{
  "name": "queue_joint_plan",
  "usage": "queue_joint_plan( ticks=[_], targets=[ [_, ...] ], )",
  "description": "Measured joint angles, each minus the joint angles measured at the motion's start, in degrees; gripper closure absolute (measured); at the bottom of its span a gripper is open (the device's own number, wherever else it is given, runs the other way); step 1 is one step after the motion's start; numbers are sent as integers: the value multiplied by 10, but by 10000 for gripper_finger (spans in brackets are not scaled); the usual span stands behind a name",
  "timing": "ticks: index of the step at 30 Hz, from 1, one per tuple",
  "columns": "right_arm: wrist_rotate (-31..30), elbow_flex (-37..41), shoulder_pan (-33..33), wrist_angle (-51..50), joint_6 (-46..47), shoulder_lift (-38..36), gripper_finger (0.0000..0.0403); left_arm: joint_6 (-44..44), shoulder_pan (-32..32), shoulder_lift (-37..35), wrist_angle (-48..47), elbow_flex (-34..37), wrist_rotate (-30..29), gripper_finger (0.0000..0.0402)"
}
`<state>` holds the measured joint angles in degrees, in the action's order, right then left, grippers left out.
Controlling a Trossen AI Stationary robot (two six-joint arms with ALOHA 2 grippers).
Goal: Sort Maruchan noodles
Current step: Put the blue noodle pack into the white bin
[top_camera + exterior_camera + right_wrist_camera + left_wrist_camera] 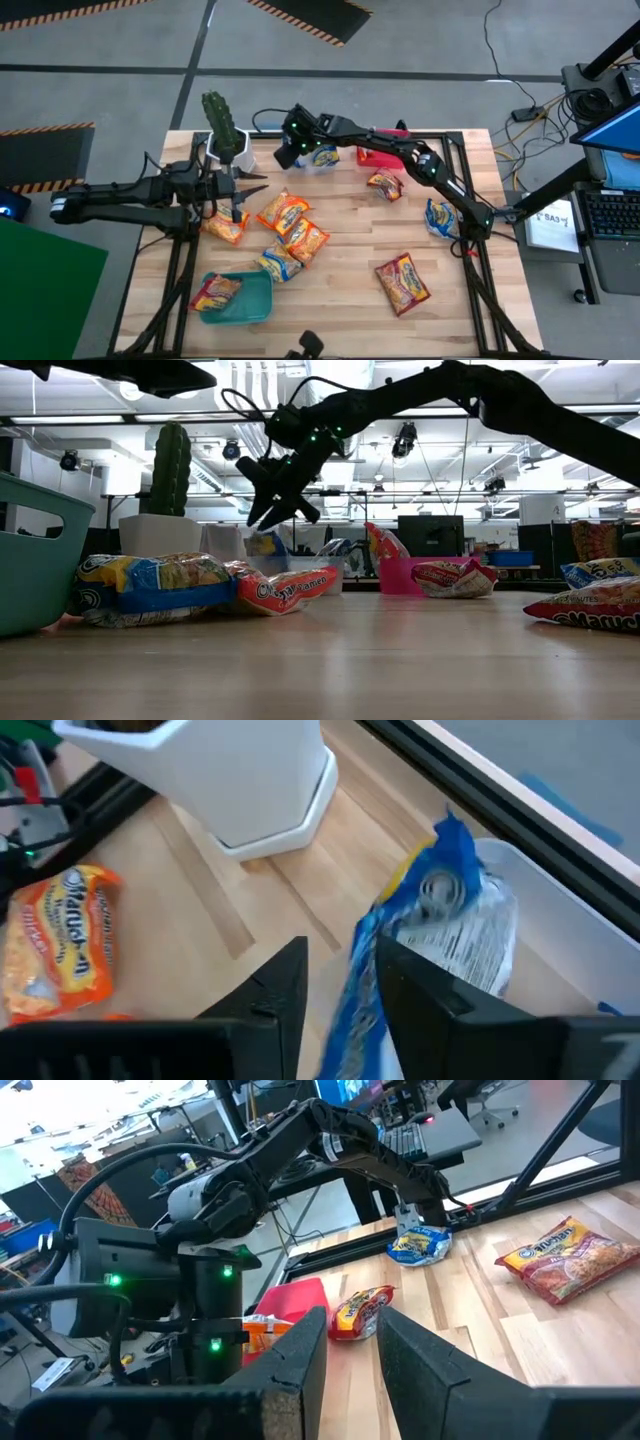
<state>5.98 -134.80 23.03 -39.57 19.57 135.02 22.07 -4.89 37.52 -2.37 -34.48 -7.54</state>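
Several Maruchan packets lie flat on the wooden table: orange ones (283, 212) (307, 240) (225, 225), a blue-yellow one (278, 263), red ones (402, 283) (385, 185) and a blue one (440, 217). One packet (215, 292) lies in the teal bin (250, 305). My right gripper (292, 150) (340, 970) is open at the table's far side, beside the clear bin (325, 163) (570, 920). A blue-white packet (450, 910) stands between its fingers and reaches into that bin. My left gripper (252, 190) (352, 1340) is nearly closed and holds nothing, beside the orange packets. My right gripper has the blue-white packet's blue edge (362, 970) between its open fingers. Bare table shows between that edge and one finger (290, 980). The edge lies close against the other finger (400, 975); whether they touch, I cannot tell. The packet's far end rests in the clear bin.
A cactus (222, 125) (170, 470) in a white pot (250, 780) stands at the far left, close to my right gripper. The red bin (380, 155) (400, 575) sits at the far edge with a packet in it. Bare wood lies along the near edge, at its middle.
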Motion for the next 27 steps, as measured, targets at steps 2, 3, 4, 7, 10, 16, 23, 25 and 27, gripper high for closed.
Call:
queue_joint_plan(
  ticks=[2,3,4,7,10,16,23,25,27],
  targets=[
    [-2,0,1,-2,-1,0,295,-1,0,0,0,0,0,326],
    [-3,0,1,-2,-1,0,297,-1,0,0,0,0,0,326],
    [-9,0,1,-2,-1,0,299,0,0,0,0,0,0,326],
    [-49,0,0,-6,-7,0,310,-1,0,0,0,0,0,326],
    [-60,0,0,-10,-26,0,325,-1,0,0,0,0,0,326],
    [-78,1,5,-73,-57,-32,360,-1,0,0,-5,0,0,326],
    [-180,2,25,-221,-77,-42,393,-1,0,0,-7,0,0,326],
    [-174,2,25,-238,-77,-36,394,-1,0,0,-7,0,0,326],
    [-163,5,23,-249,-77,-27,394,-1,0,0,-7,0,0,326]
  ],
)
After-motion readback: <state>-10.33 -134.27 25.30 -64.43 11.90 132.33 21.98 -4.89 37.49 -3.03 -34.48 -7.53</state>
